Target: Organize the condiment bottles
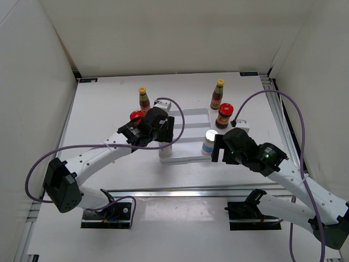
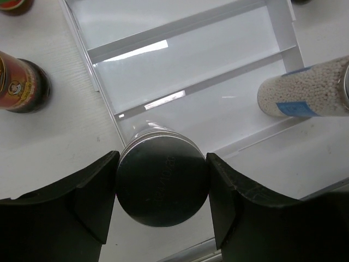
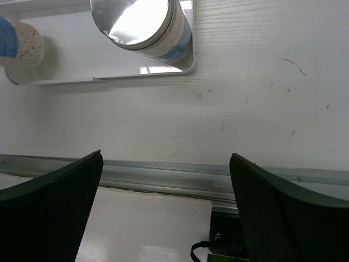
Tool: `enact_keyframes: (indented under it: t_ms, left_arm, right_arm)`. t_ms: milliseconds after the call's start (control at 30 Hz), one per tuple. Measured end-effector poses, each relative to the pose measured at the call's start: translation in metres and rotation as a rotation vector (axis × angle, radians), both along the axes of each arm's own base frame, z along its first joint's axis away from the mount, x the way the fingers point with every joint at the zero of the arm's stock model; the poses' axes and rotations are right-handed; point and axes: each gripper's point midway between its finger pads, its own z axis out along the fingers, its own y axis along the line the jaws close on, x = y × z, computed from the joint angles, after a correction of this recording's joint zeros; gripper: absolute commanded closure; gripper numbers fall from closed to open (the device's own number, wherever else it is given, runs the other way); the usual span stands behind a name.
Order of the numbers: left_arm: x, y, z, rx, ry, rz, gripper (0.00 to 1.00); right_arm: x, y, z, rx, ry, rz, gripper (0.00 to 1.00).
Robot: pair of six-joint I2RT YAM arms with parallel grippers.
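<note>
My left gripper (image 1: 165, 141) is shut on a silver-topped shaker (image 2: 162, 183), which stands at the near left corner of the white ridged tray (image 1: 188, 119); both fingers press its lid. The second shaker (image 1: 209, 141) stands in the tray's near right corner; it also shows in the right wrist view (image 3: 144, 27) and the left wrist view (image 2: 305, 90). My right gripper (image 1: 218, 150) is open and empty just near of it (image 3: 166, 207). Two yellow-capped sauce bottles (image 1: 144, 99) (image 1: 217, 94) and two red-lidded jars (image 1: 136, 116) (image 1: 224, 115) stand on the table beside the tray.
The tray's far and middle compartments (image 2: 180, 71) hold nothing. A metal rail (image 3: 163, 174) runs along the table's near edge. White walls enclose the table on three sides.
</note>
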Motion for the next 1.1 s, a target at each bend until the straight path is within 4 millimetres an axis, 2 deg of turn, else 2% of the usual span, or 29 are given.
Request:
enact_keyframes:
  t_ms: [100, 200, 233, 300, 400, 533, 667, 733, 867, 933, 1000, 1100]
  left_arm:
    - [-0.001, 0.0, -0.008, 0.001, 0.007, 0.004, 0.71]
    - [-0.002, 0.0, -0.017, 0.0, 0.017, 0.007, 0.57]
    - [-0.003, 0.001, -0.019, 0.0, 0.022, 0.007, 0.47]
    - [-0.004, 0.001, -0.024, -0.002, 0.029, 0.006, 0.36]
    - [-0.004, 0.0, -0.025, -0.004, 0.027, 0.005, 0.0]
    - [0.0, -0.004, -0.02, -0.02, 0.002, 0.001, 0.0]
    - [-0.001, -0.001, -0.013, -0.003, -0.021, -0.016, 0.0]
    - [-0.002, 0.005, -0.001, 0.009, -0.046, -0.018, 0.0]
    - [-0.008, 0.029, 0.056, -0.02, -0.189, -0.001, 0.0]
    - [-0.016, 0.056, 0.092, -0.053, -0.297, 0.051, 0.0]
    - [-0.029, 0.092, 0.125, -0.099, -0.413, 0.118, 0.0]
    - [-0.049, 0.148, 0.142, -0.114, -0.531, 0.234, 0.0]
  right_arm:
    - [0.0, 0.0, -0.001, -0.002, 0.002, 0.0, 0.0]
    - [0.0, 0.0, -0.001, -0.003, 0.002, -0.001, 0.0]
    - [0.0, -0.001, -0.001, -0.002, 0.002, 0.0, 0.0]
    - [0.0, 0.0, 0.0, -0.001, 0.001, 0.0, 0.0]
    - [-0.001, 0.0, 0.0, 0.002, -0.002, 0.002, 0.0]
    - [0.0, -0.002, 0.0, -0.002, -0.006, -0.01, 0.0]
    - [0.002, -0.015, -0.001, -0.046, -0.018, -0.058, 0.0]
    - [0.004, -0.021, 0.003, -0.071, -0.036, -0.075, 0.0]
    - [0.02, -0.031, 0.032, -0.113, -0.142, -0.096, 0.0]
    - [0.032, -0.034, 0.056, -0.145, -0.215, -0.091, 0.0]
    - [0.049, -0.032, 0.079, -0.176, -0.286, -0.084, 0.0]
    - [0.075, -0.033, 0.101, -0.243, -0.333, -0.089, 0.0]
